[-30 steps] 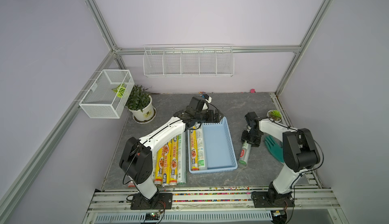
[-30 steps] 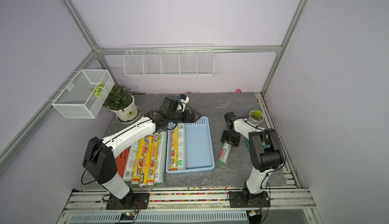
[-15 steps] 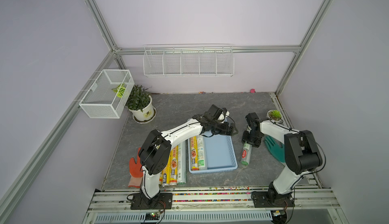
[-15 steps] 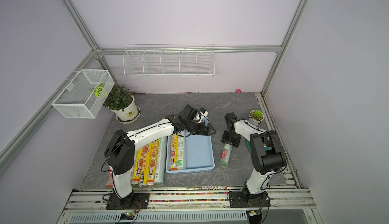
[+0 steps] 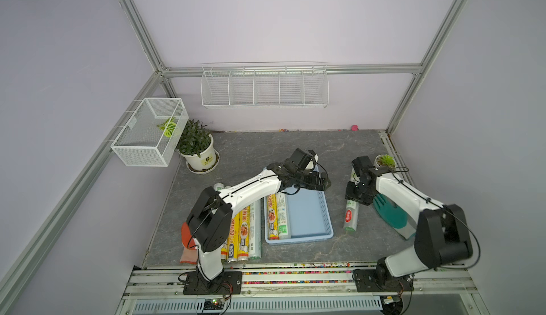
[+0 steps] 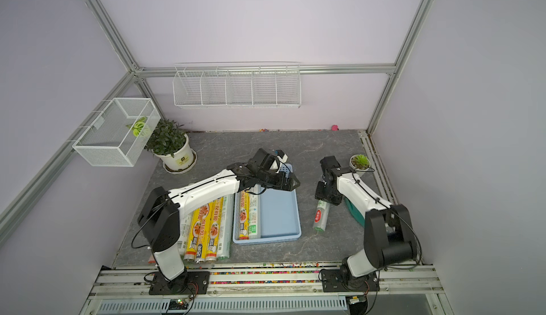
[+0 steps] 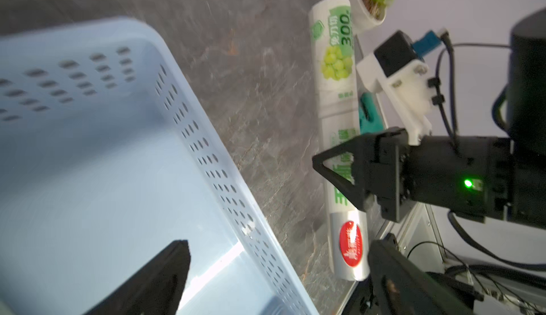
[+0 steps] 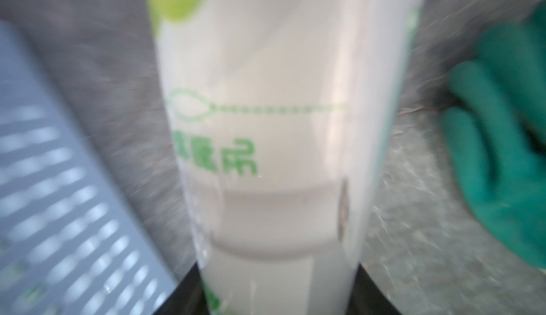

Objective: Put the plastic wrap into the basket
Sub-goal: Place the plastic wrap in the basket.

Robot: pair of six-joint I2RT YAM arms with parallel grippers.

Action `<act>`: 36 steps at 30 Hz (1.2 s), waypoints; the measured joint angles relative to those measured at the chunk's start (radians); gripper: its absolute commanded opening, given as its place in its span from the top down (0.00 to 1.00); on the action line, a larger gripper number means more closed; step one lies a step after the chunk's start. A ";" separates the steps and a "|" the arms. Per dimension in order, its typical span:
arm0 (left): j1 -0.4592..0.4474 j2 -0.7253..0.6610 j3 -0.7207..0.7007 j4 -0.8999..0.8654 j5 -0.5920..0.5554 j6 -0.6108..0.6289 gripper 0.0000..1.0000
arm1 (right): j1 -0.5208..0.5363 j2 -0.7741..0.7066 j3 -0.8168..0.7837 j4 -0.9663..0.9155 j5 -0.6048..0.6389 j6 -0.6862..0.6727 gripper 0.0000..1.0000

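Observation:
The light-blue basket lies mid-table with two plastic wrap rolls along its left side. Several more rolls lie on the table to its left. One clear-white roll with green print is held just above the table right of the basket. My right gripper sits over its middle, a finger against each side. My left gripper hangs open and empty over the basket's far right corner.
A green glove lies just right of the gripped roll, under the right arm. A small succulent pot stands at the back right, a larger potted plant at the back left. An orange glove lies at the front left.
My left arm has swung right across the basket's far end, staying open and empty. My right gripper's fingers have closed in on the roll, which is now lifted off the table.

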 measured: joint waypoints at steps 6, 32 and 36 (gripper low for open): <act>0.053 -0.243 -0.169 0.113 -0.210 -0.049 0.00 | 0.070 -0.124 0.090 0.021 -0.119 -0.014 0.76; 0.175 -0.612 -0.616 0.169 -0.459 -0.142 0.00 | 0.494 0.346 0.244 0.258 -0.293 0.175 0.73; 0.175 -0.612 -0.617 0.163 -0.463 -0.140 0.00 | 0.496 0.358 0.244 0.266 -0.307 0.175 0.73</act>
